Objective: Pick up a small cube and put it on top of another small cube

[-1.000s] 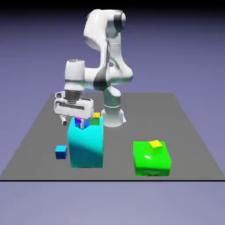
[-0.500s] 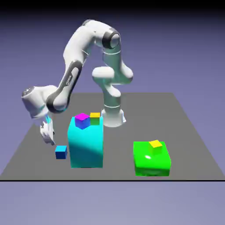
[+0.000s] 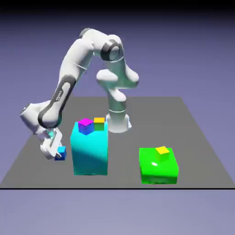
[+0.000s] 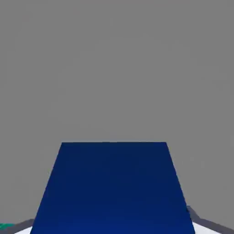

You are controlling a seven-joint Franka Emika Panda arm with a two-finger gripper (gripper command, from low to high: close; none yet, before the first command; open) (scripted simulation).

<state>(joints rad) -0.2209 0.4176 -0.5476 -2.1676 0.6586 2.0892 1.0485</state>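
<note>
Blue, tiny and solid, the small cube (image 3: 60, 153) was held just off the grey tabletop (image 3: 193, 137) in the exterior view, and we saw the tool (image 3: 54, 151) down at it, its fingers around the cube. To the exterior view's right of the tool stood a big cyan block (image 3: 90, 149), just beside the blue cube. On that block's top, above the tool and to its right in this view, rested the magenta-topped small cube (image 3: 85, 125), with a yellow-topped small cube (image 3: 99, 122) touching it on the far side. Well away from the tool on the same side lay a green block (image 3: 158, 166) bearing another yellow cube (image 3: 161, 150).

In the hand view, we found the blue cube (image 4: 114, 187) large between the tool's fingertips, hiding nearly all of them; only grey slivers showed at the bottom corners. We judged the tool clenched on the cube, with bare grey tabletop (image 4: 114, 68) beyond it.
</note>
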